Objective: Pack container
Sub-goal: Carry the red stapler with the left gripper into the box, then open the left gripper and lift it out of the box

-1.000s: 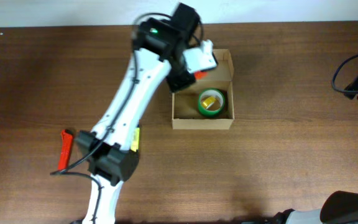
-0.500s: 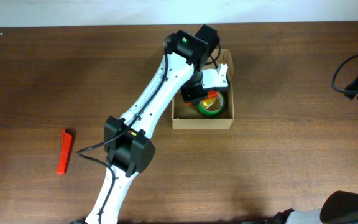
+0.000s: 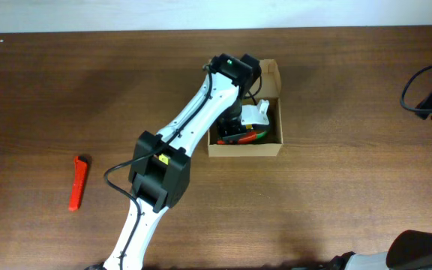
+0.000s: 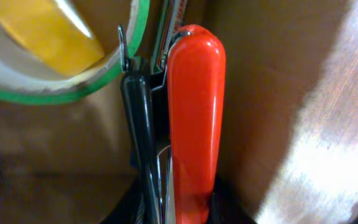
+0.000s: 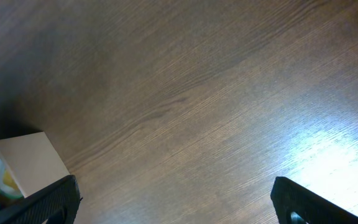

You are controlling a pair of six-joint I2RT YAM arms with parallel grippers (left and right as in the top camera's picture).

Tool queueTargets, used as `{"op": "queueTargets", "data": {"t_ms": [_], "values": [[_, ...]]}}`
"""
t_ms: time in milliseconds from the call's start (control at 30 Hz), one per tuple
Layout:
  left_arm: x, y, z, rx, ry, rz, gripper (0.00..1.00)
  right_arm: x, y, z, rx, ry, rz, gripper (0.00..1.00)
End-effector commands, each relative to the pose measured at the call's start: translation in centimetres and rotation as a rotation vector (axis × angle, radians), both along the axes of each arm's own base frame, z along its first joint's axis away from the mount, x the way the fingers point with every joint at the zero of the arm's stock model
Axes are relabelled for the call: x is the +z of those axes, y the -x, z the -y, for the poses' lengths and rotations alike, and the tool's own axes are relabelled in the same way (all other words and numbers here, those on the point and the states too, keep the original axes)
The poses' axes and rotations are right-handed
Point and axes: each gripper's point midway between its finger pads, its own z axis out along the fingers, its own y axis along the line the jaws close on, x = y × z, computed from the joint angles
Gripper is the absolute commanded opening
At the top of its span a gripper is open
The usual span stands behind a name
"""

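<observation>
The container [image 3: 246, 148] sits on the desk [image 3: 351, 187], just off its centre toward 2 o'clock, with its flap lid standing open on the 12 o'clock side. The left arm reaches over it from 7 o'clock, and the left tool [image 3: 244, 129] is down inside, clamped on a red-and-black object [image 4: 194, 112]. In the left wrist view that object lies along the cardboard wall at its 3 o'clock side. A green tape roll [image 4: 42, 99] lies just beside it at 10 o'clock, with something yellow [image 4: 48, 31] in the roll's core. The right tool [image 5: 176, 202] hangs over bare desk with its fingers spread wide and nothing between them. Another red item [image 3: 77, 182] lies on the desk well apart from the container, toward 8 o'clock.
</observation>
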Motion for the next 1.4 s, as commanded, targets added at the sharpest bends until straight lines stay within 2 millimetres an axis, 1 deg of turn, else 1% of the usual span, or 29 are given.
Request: {"op": "queueTargets", "data": {"t_ms": [0, 100, 200, 267, 367, 400, 433, 567, 633, 733, 767, 833, 900, 967, 1100, 1133, 1200, 1233, 1267, 1333, 1367], "values": [[-1.0, 1.0, 0.5, -0.033, 0.010, -0.037, 0.01, -0.3, -0.1, 0.0, -0.006, -0.019, 0.001, 0.99], [-1.3, 0.8, 0.6, -0.033, 0.014, -0.030, 0.01, -0.3, -0.3, -0.2, -0.001, -0.029, 0.008, 0.99], [-1.4, 0.5, 0.9, -0.032, 0.023, -0.017, 0.07, -0.2, -0.3, -0.4, 0.002, -0.035, 0.012, 0.99], [-1.4, 0.2, 0.9, -0.016, 0.020, -0.004, 0.21, -0.2, -0.3, -0.4, 0.002, -0.035, 0.012, 0.99], [-1.5, -0.5, 0.9, 0.014, 0.006, 0.031, 0.47, -0.3, -0.3, -0.4, 0.002, -0.036, 0.010, 0.99], [-1.5, -0.8, 0.9, 0.016, 0.006, 0.041, 0.53, -0.3, -0.3, -0.4, 0.002, -0.036, 0.010, 0.99], [-1.5, -1.0, 1.0, 0.026, 0.009, 0.049, 0.57, -0.3, -0.3, -0.4, 0.002, -0.036, 0.009, 0.99], [-1.1, -1.6, 1.2, 0.064, 0.013, 0.072, 0.57, -0.3, -0.3, -0.4, 0.002, -0.036, 0.010, 0.99], [-0.3, -2.3, 1.6, 0.100, 0.028, 0.097, 0.57, -0.3, -0.3, -0.4, 0.002, -0.036, 0.010, 0.99], [2.4, -4.1, 2.3, 0.168, 0.075, 0.168, 0.57, -0.3, -0.3, -0.4, 0.002, -0.036, 0.010, 0.99], [3.5, -4.8, 2.3, 0.199, 0.085, 0.201, 0.57, -0.3, -0.3, -0.4, 0.002, -0.036, 0.009, 0.99], [6.0, -6.1, 1.7, 0.264, 0.088, 0.280, 0.57, -0.4, -0.3, -0.3, 0.002, -0.038, 0.006, 0.99], [9.2, -7.3, 0.2, 0.344, 0.073, 0.384, 0.57, -0.6, -0.4, -0.3, 0.002, -0.042, 0.002, 0.99], [13.0, -8.2, -2.4, 0.439, 0.034, 0.511, 0.57, -0.8, -0.5, -0.2, 0.002, -0.046, -0.004, 0.99], [19.8, -8.0, -7.0, 0.592, 0.054, 0.662, 0.57, -1.3, -0.7, -0.1, 0.002, -0.054, -0.016, 0.99], [21.5, -7.9, -8.6, 0.638, 0.060, 0.698, 0.57, -1.4, -0.7, -0.1, 0.002, -0.056, -0.018, 0.99], [23.9, -7.6, -12.0, 0.744, 0.062, 0.763, 0.56, -1.5, -0.7, -0.1, 0.002, -0.057, -0.021, 0.99], [24.5, -7.5, -13.3, 0.785, 0.062, 0.779, 0.57, -1.5, -0.7, -0.1, 0.002, -0.057, -0.021, 0.99], [25.1, -7.1, -15.1, 0.827, 0.063, 0.793, 0.57, -1.5, -0.7, -0.1, 0.002, -0.057, -0.021, 0.99], [25.2, -6.2, -17.9, 0.903, 0.055, 0.803, 0.57, -1.5, -0.7, -0.1, 0.002, -0.058, -0.021, 0.99], [24.8, -5.6, -19.4, 0.948, 0.044, 0.803, 0.57, -1.5, -0.7, -0.1, 0.002, -0.058, -0.021, 0.99]]}}
